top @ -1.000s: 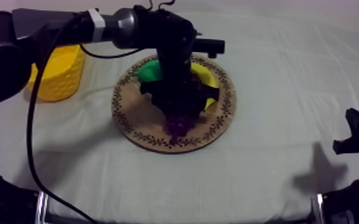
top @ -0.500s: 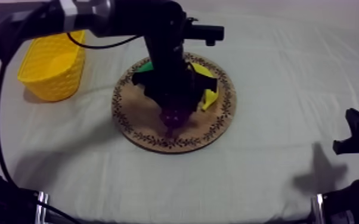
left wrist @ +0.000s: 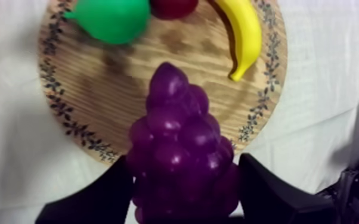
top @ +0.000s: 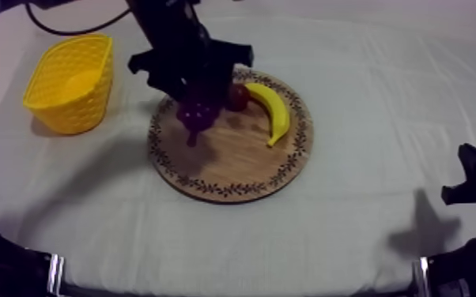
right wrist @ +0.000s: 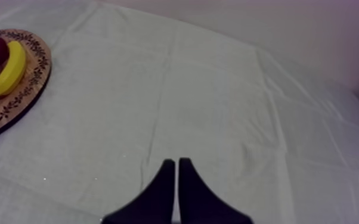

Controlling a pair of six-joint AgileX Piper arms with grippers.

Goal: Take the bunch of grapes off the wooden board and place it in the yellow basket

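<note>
- Top view: the left gripper [top: 195,93] grips the bunch of grapes [top: 194,117], which hangs under it over the wooden board [top: 233,166]. The yellow basket [top: 69,82] stands well apart to its side.
- Left wrist view: its fingers [left wrist: 101,193] clamp the grapes. A pear [left wrist: 111,19] and a banana [left wrist: 245,36] lie beyond on the board.
- Right wrist view: the right gripper [right wrist: 175,173] is closed on nothing, with the board far off.

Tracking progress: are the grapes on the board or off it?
Off: left gripper, shut on the bunch of grapes, holds it above the wooden board, outside the yellow basket.

Purple bunch of grapes [left wrist: 179,149] hangs seemingly above wooden board [top: 229,162]; yellow basket [top: 66,88] upright.
</note>
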